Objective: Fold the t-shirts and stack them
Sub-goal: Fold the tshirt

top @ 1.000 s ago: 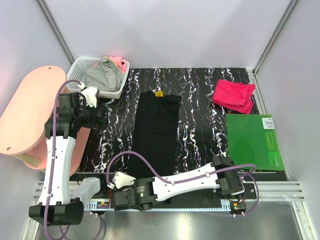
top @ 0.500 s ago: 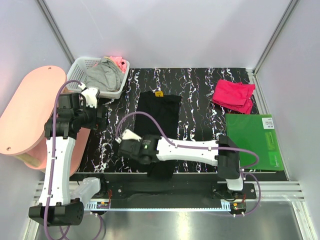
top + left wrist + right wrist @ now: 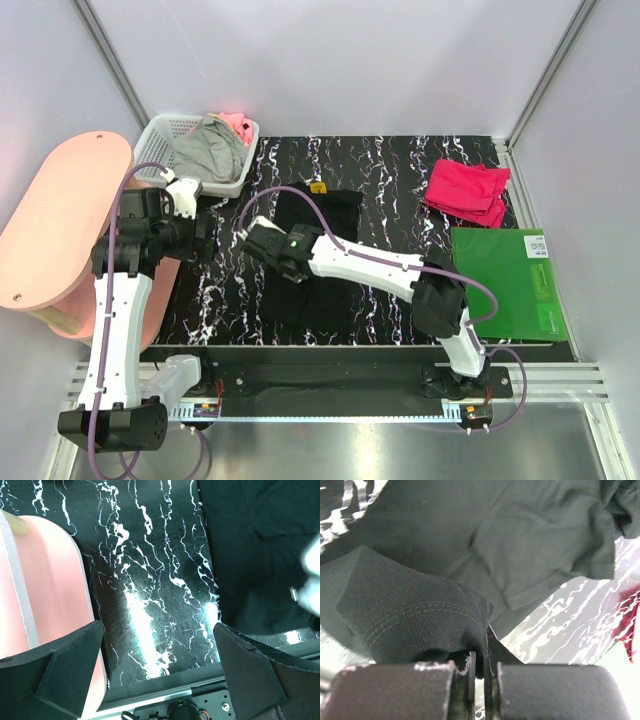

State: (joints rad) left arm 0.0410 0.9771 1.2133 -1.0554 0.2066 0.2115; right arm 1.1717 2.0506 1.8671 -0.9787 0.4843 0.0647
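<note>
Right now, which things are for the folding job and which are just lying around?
For the job: black t-shirt, pinched in the shut right gripper; crimson-pink t-shirt, lying at the far right.
Just lying about: white basket; green board; pink oval board.

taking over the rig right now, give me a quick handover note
Left gripper: jaws open, empty, hovering over the table left of the black t-shirt.
Right gripper: jaws shut on the black t-shirt's near hem, lifted over its middle.
Done: pink t-shirt lies folded at far right, beyond the green board.
Left: lay the hem down, finish the fold, stack the two. The basket holds grey cloth.
</note>
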